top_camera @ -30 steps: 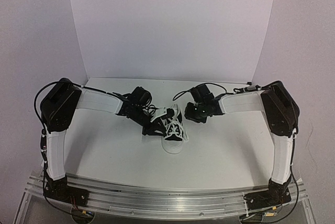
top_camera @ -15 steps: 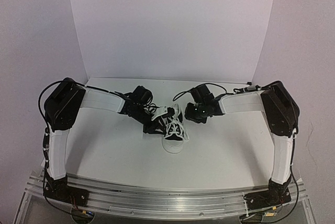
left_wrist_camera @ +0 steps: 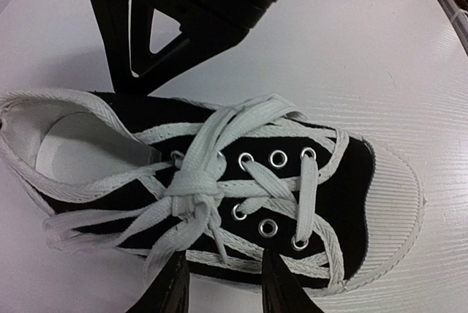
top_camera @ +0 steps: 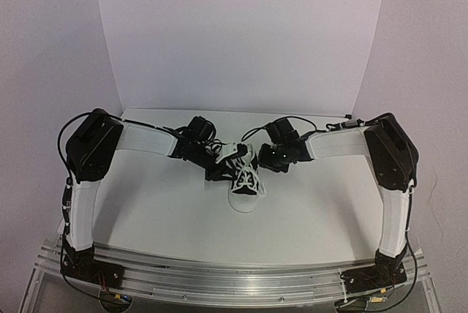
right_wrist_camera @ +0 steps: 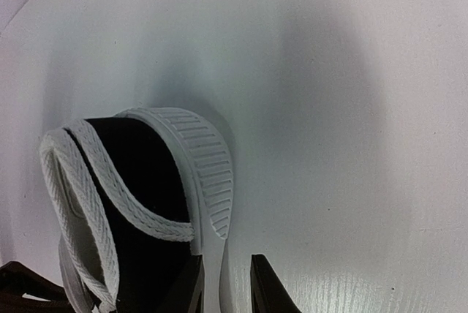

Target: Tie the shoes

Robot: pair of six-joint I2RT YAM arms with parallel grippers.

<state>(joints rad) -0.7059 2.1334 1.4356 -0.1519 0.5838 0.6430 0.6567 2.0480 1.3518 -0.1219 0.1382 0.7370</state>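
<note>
1. Since a second ago my left arm has swung inward and away from me, bringing the left gripper (left_wrist_camera: 223,287) up to the sneaker's (top_camera: 245,181) side; the right arm has hardly shifted.
2. The sneaker sits mid-table (top_camera: 161,210), toe towards the arm bases, heel away.
3. The left jaws stand part open, holding nothing; the knot (left_wrist_camera: 194,185) lies just beyond the fingertips, and the sneaker's long axis runs across them.
4. The right gripper (right_wrist_camera: 223,284) straddles the heel's sole rim; I cannot tell whether it pinches.
5. My left arm looks nearer the laces; I judge the next grab is its job.
</note>
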